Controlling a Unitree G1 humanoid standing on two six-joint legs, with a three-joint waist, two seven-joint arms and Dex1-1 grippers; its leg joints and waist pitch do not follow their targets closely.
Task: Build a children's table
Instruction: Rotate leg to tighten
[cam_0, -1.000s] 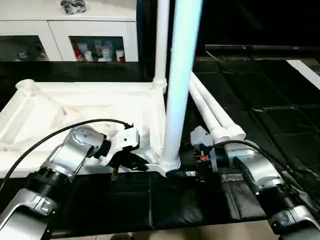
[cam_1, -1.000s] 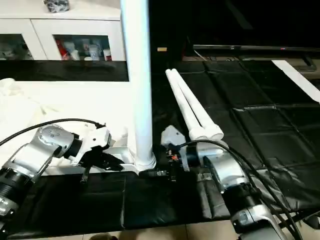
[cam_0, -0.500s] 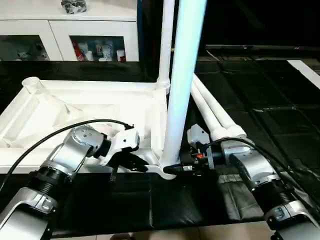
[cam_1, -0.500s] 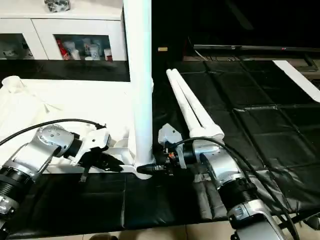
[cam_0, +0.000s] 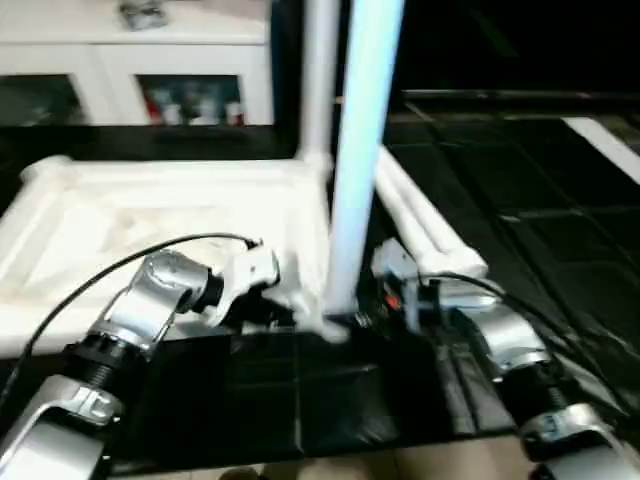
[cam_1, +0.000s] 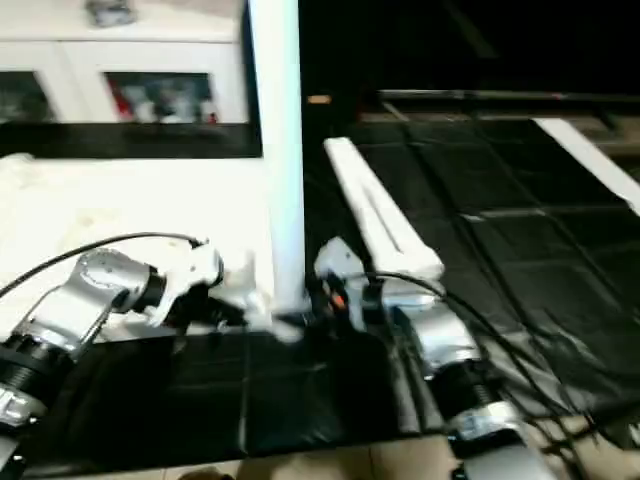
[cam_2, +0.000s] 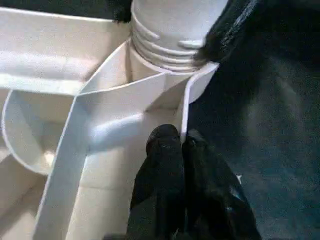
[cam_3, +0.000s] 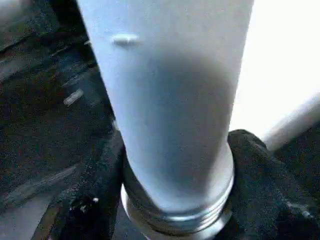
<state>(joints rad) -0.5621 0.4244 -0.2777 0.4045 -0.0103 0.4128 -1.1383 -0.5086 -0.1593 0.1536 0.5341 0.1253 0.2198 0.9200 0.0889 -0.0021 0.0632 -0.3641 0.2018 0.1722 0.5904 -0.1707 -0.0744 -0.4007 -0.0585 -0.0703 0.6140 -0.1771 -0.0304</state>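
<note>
The white table top (cam_0: 150, 210) lies upside down on the black mat. Two white legs stand upright in its right corner sockets, a near one (cam_0: 360, 150) and a far one (cam_0: 320, 80). Two loose legs (cam_0: 425, 225) lie side by side on the mat to the right. My left gripper (cam_2: 176, 140) is shut on the thin rim wall (cam_2: 184, 110) just beside the near corner socket (cam_2: 170, 55). My right gripper (cam_0: 365, 318) holds the near leg (cam_3: 170, 100) at its threaded base, with one black finger (cam_3: 260, 170) on each side.
A white glass-door cabinet (cam_0: 140, 80) stands behind the table top. The black mat (cam_0: 540, 200) stretches to the right, with a white strip (cam_0: 605, 140) at its far right corner. The mat's front edge and pale floor (cam_0: 400, 470) lie just below my forearms.
My right gripper moved left and shut on the base of the near upright leg. The left gripper stayed pinched on the rim. The head view has shifted a little.
</note>
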